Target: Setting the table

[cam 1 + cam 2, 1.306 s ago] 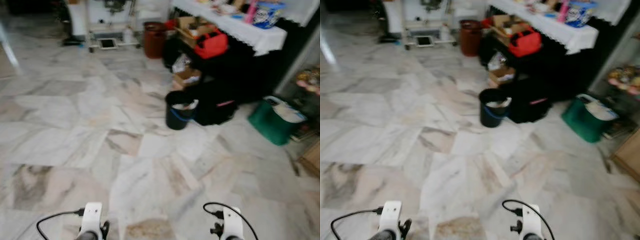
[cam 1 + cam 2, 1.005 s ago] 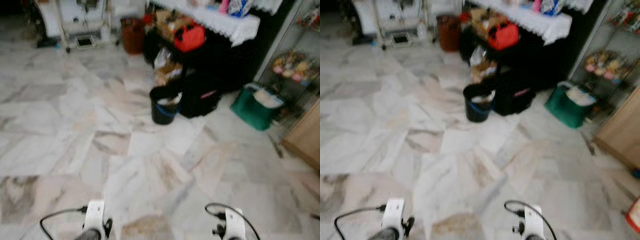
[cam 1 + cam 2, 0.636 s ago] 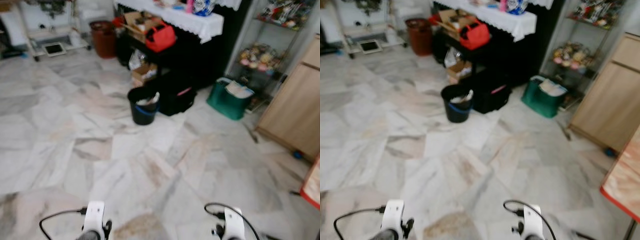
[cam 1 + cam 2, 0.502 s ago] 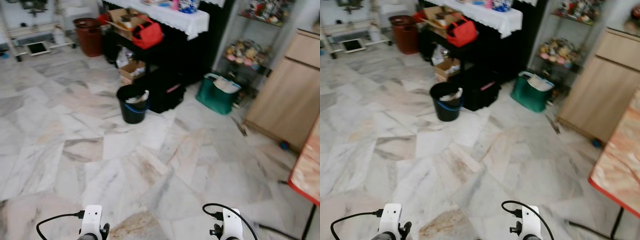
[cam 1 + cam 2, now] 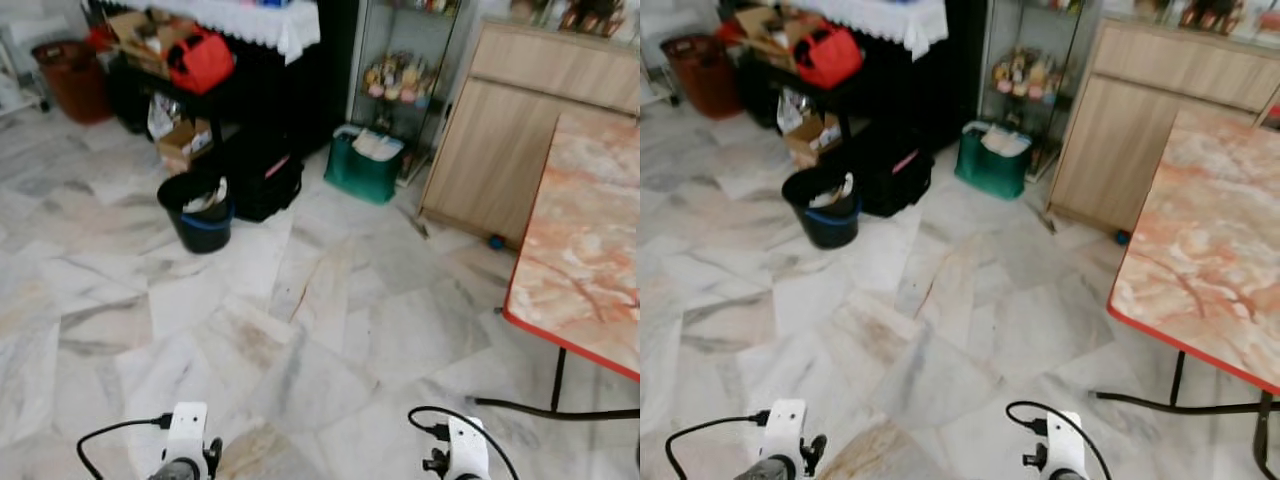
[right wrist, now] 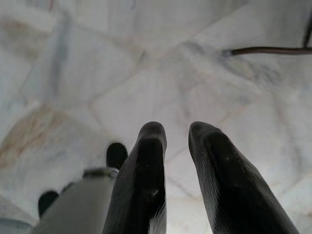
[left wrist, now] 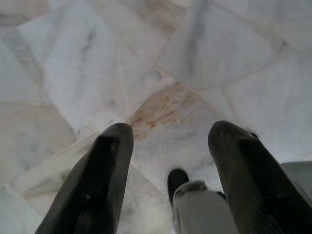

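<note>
Marble floor (image 5: 330,340) spreads before us; our red-edged marble table (image 5: 1210,260) stands right, a black bucket (image 5: 198,212) far left. Our left gripper (image 7: 168,146) hangs spread, right gripper (image 6: 176,139) slightly parted, both empty.

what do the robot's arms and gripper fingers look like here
Each wrist ends in a white block with a looping black cable, the left wrist and the right wrist. The left gripper and right gripper each have two long, rounded, matte black fingers.
</note>
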Controlling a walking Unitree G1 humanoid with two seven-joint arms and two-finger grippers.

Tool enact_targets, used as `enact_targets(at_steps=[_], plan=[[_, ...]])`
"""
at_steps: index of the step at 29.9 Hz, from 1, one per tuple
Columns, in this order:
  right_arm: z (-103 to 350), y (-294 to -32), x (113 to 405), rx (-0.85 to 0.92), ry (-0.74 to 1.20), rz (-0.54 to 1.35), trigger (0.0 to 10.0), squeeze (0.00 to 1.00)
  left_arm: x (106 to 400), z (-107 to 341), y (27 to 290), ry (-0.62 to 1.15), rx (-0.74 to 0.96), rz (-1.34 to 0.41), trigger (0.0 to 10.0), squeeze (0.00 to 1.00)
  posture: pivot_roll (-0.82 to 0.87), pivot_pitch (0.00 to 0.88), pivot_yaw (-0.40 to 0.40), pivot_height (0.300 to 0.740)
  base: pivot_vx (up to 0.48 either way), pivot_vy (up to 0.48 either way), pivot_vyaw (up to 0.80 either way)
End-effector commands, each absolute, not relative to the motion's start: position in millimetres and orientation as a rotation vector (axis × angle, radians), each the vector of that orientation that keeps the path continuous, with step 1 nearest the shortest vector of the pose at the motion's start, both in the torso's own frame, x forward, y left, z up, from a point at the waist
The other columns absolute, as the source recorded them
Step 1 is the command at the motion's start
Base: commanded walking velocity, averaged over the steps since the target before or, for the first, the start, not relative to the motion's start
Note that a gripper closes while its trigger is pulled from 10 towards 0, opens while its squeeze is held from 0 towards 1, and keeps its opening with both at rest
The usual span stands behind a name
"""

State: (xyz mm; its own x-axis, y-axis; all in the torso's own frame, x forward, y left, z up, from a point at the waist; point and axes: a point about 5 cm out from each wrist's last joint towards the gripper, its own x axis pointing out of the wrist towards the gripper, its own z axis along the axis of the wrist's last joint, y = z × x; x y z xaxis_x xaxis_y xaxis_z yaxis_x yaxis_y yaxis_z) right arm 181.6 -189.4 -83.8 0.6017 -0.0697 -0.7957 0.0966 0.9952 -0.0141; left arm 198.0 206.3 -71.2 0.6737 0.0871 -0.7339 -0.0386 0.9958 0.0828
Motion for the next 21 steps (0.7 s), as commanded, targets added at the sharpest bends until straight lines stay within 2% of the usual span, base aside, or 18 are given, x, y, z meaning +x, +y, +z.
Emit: enact_targets(at_steps=[1, 21], plan=[[-86.4, -191.5, 175.8, 0.034, 0.942, -0.108, 10.0, 0.00, 196.5, -72.3, 205.5, 0.837, 0.064, 0.064, 10.0, 0.00, -0.02, 0.080, -0.039, 0.740, 0.000, 0.000, -0.66], [-86.7, -193.5, 174.8, 0.035, 0.944, -0.128, 10.0, 0.00, 195.0, -72.8, 206.9, 0.841, 0.059, 0.069, 10.0, 0.00, -0.02, 0.084, -0.038, 0.740, 0.000, 0.000, -0.66]])
